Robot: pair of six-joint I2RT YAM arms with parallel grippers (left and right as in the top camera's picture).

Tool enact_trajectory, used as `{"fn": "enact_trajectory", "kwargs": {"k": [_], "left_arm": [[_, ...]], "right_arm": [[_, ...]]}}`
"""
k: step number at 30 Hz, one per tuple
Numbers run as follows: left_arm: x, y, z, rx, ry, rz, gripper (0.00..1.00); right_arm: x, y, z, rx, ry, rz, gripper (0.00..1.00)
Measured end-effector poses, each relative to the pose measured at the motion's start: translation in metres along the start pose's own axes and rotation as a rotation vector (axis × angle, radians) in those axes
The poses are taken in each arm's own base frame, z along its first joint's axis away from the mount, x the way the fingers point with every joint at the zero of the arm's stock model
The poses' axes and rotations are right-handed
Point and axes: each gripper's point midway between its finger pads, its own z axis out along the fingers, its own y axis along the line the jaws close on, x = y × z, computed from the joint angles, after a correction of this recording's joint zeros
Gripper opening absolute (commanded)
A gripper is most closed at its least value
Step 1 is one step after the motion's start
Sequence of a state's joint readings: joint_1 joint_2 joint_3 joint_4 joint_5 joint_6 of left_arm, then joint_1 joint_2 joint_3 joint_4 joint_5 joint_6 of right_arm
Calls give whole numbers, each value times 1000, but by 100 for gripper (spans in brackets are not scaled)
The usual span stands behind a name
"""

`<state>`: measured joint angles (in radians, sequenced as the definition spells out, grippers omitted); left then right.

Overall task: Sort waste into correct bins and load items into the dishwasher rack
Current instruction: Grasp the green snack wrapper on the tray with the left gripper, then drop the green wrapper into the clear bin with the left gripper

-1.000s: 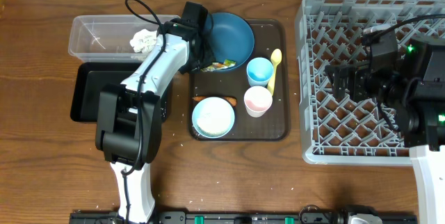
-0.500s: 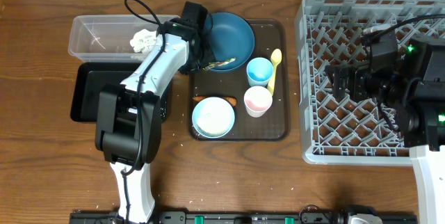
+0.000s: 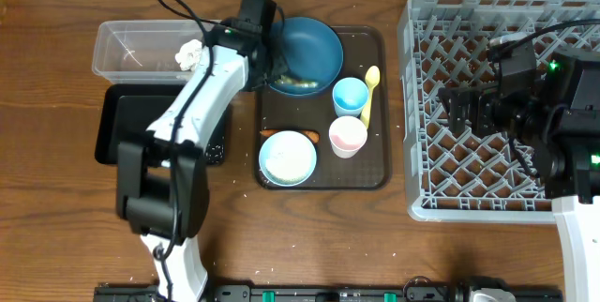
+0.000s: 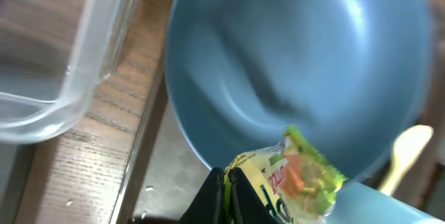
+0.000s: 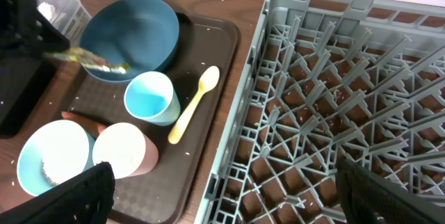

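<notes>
- Left fingers (image 4: pixel 228 190) are pinched narrow on one edge of the yellow-green wrapper (image 4: pixel 299 181); the rest of the wrapper hangs loose beyond the tips
- In the overhead view the wrapper sits over the 7 o'clock rim of the dark-blue bowl (image 3: pixel 314 44), which stands on the brown serving tray (image 3: pixel 375 175)
- Right fingers (image 3: pixel 457 112) are spread wide over the dishwasher rack (image 3: pixel 412 105), holding nothing
- Step in hand, as I judge it: carry the wrapper out of the bowl to a bin
- The clear tub (image 3: pixel 141 32) lies at 9 o'clock of the bowl with the crumpled tissue (image 3: pixel 190 53) already inside, so it looks the likely home for dry waste
- The black tray (image 3: pixel 111 133) is at 8 o'clock
- To do it well: lift straight up first so the dangling end clears the bowl rim, then travel toward 9 o'clock
- The grip is on an edge only, so move gently and open the fingers low inside the tub
- Edges to mind: the bowl rim, the serving tray lip, then the tub's near wall, with a strip of bare desk between tray and tub
- Room: the 9 o'clock path looks free
- The light-blue cup (image 3: pixel 350 97), yellow spoon (image 3: pixel 369 91) and pink cup (image 3: pixel 348 136) crowd 4 to 5 o'clock, so avoid swinging that way
- The small pale-blue bowl (image 3: pixel 288 158) sits at 6 o'clock, well apart from the path
</notes>
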<state>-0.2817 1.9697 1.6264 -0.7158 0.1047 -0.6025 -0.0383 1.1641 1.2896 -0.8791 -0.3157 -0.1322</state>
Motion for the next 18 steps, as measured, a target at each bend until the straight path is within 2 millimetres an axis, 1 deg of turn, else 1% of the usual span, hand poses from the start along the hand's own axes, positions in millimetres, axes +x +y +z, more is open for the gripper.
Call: {"fn": "enact_trajectory", "kwargs": {"k": [3, 12, 14, 16, 18], "left_arm": [[-7, -6, -20, 30, -39, 7, 6], [-20, -18, -69, 93, -138, 73, 6], [-25, -16, -78, 86, -167, 88, 6], [-32, -10, -83, 66, -198, 96, 6], [-43, 1, -86, 42, -229, 92, 6]], "right_arm": [[0, 0, 0, 1, 0, 0, 99], [0, 0, 0, 2, -1, 0, 99], [0, 0, 0, 1, -1, 0, 99], [0, 0, 0, 1, -1, 0, 99], [0, 0, 0, 1, -1, 0, 99]]}}
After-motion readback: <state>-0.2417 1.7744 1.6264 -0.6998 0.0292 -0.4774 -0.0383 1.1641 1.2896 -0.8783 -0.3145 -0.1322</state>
